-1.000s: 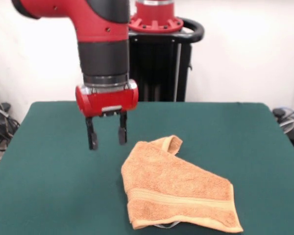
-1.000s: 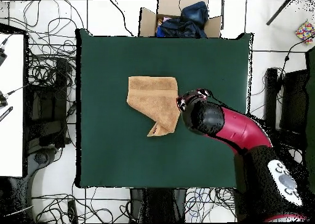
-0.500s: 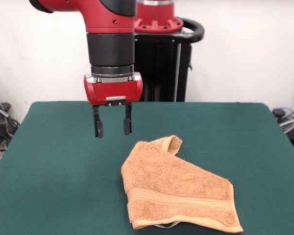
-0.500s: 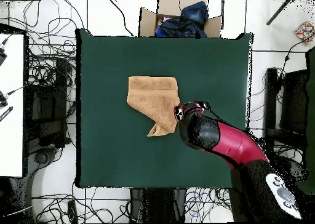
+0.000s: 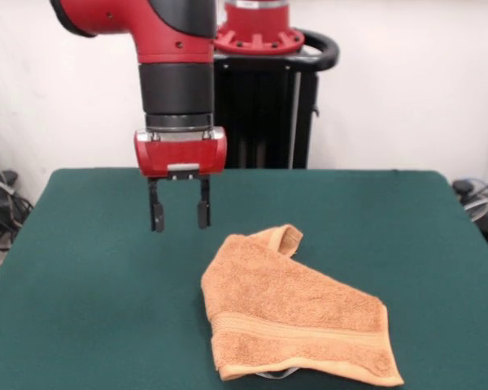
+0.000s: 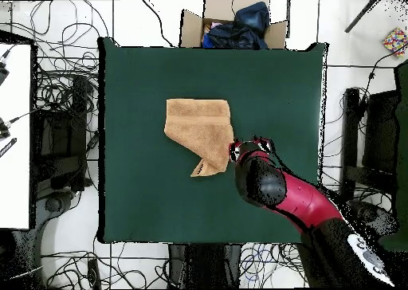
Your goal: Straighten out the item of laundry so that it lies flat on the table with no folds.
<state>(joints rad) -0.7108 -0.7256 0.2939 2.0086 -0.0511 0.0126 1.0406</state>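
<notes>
Jaws parted and empty, pointing down at a slight tilt above the table (image 5: 81, 284), beside the folded towel (image 5: 289, 313).

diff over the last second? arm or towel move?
Only the arm moved. The gripper sank slightly, swung slightly toward the towel, then eased back; it hangs open and empty, beside the towel's curled corner. It grasped and released nothing. The towel stays folded and bunched where it was.
</notes>
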